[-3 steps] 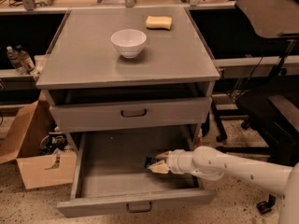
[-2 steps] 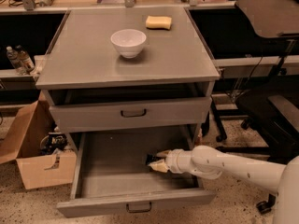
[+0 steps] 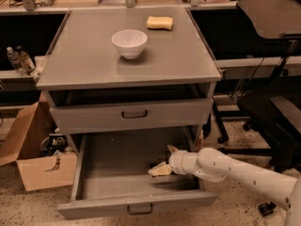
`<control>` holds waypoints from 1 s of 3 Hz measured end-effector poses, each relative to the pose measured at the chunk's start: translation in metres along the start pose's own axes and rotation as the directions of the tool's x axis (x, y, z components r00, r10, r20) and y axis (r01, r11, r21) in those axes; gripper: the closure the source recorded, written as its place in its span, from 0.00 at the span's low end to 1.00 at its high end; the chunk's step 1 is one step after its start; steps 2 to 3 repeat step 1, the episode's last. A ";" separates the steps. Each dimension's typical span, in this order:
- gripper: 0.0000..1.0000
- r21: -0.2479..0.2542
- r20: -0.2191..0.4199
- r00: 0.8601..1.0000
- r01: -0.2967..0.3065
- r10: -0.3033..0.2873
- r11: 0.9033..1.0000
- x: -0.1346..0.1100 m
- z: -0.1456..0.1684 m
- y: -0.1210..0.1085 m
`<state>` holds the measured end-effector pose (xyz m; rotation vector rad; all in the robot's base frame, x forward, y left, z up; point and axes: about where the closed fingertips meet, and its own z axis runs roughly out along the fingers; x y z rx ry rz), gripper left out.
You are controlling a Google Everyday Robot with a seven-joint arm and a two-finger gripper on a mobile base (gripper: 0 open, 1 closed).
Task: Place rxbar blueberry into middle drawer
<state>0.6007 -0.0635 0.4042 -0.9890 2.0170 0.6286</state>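
My gripper (image 3: 163, 159) reaches in from the right, low inside the pulled-out middle drawer (image 3: 113, 173), just above its grey floor. Its pale fingers (image 3: 160, 169) stand spread apart, one pointing up and back, the other lying low near the floor. A small dark shape (image 3: 154, 164), which looks like the rxbar blueberry, sits on the drawer floor at the lower fingertip. It is mostly hidden by that finger. The white arm (image 3: 235, 171) runs off to the lower right.
The taller-fronted drawer (image 3: 134, 114) above is shut. A white bowl (image 3: 129, 42) and a yellow sponge (image 3: 160, 22) sit on the cabinet top. A cardboard box (image 3: 35, 159) stands on the floor at left, and an office chair (image 3: 277, 117) at right.
The gripper has stayed at about the same place in the drawer. Its fingers now stand wider apart than before.
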 end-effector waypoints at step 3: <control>0.00 -0.032 0.115 0.993 -0.015 0.018 0.999 -0.014 -0.014 -0.003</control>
